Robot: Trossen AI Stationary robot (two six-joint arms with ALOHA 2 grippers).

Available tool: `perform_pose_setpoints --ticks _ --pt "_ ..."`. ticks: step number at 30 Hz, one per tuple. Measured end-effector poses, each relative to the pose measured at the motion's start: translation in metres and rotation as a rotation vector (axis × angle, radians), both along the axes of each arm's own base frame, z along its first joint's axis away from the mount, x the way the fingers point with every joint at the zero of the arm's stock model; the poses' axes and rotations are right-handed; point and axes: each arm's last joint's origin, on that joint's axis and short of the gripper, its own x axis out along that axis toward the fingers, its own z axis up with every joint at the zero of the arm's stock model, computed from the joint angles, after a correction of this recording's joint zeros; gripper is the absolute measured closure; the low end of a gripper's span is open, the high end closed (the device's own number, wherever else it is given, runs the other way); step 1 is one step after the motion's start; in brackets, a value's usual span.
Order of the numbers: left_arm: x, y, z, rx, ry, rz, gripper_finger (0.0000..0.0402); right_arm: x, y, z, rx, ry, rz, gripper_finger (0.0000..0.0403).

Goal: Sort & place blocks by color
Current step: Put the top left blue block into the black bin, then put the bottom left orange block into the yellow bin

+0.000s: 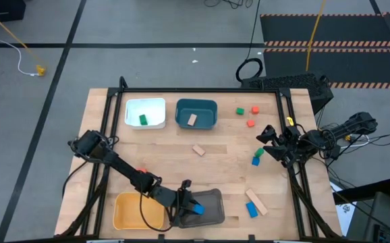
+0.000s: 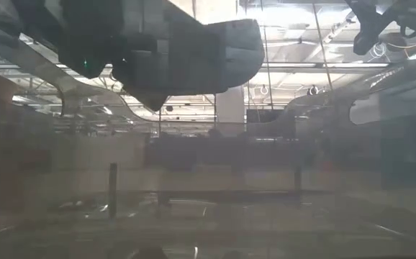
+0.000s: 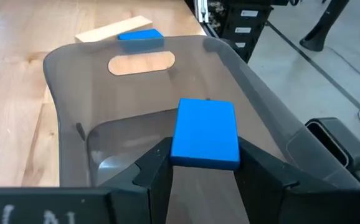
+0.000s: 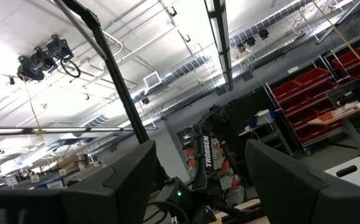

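My left gripper (image 1: 193,206) (image 3: 205,163) reaches over the grey bin (image 1: 214,214) (image 3: 68,59) at the table's near edge and is shut on a blue block (image 1: 198,209) (image 3: 205,132). Loose blocks lie on the table's right half: green (image 1: 239,111), red (image 1: 254,109), red (image 1: 250,123), tan (image 1: 198,150), green (image 1: 260,153), blue (image 1: 255,160), a tan bar (image 1: 256,201) and blue (image 1: 251,210). My right gripper (image 1: 266,138) (image 4: 198,180) waits open at the right edge, pointing up into the room. My left gripper pinches the blue block by its two opposite sides (image 3: 175,152) between both fingers, at the block's near end. The fingers slant down from the table's left. The block is held above the grey bin, its broad face up; its underside is clear of the bin's floor.
A yellow bin (image 1: 122,219) stands left of the grey one. At the far side, a white bin (image 1: 156,104) holds a green block (image 1: 143,119) and a teal bin (image 1: 205,106) holds a tan block (image 1: 192,119). A small red block (image 1: 141,171) shows beside the left arm.
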Motion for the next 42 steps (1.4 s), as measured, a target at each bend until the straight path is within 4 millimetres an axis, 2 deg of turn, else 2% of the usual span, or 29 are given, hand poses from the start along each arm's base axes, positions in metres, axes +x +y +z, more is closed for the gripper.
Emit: perform_pose_setpoints --ticks 8,12,17,22,30,35,39,42 --pt "0.002 -0.002 0.007 -0.025 -0.071 -0.013 0.0182 0.000 0.000 0.000 0.000 0.000 0.000 0.0161" --pt "0.001 -0.001 0.012 0.011 -0.083 -0.029 0.0174 0.000 0.000 0.000 0.000 0.000 0.000 0.0161" --pt "-0.010 0.014 0.055 0.054 -0.082 -0.007 0.0186 0.000 0.000 0.000 0.000 0.001 0.000 0.0161" --pt "-0.040 0.040 0.088 0.187 0.075 0.090 0.0195 0.000 0.000 0.000 0.000 0.000 0.000 0.0161" --pt "-0.096 0.079 0.107 0.330 0.398 0.247 0.0199 0.000 0.000 0.000 0.000 0.000 0.000 0.0161" --pt "-0.118 0.098 0.109 0.295 0.600 0.295 0.0199 0.000 0.000 0.000 0.000 0.000 0.000 0.0161" --pt "-0.130 0.104 0.103 0.273 0.769 0.332 0.0199 0.000 0.000 0.000 0.000 0.000 0.000 0.0161" --pt "-0.133 0.107 0.101 0.245 0.826 0.395 0.0199 0.000 0.000 0.000 0.000 0.001 0.000 0.0161"
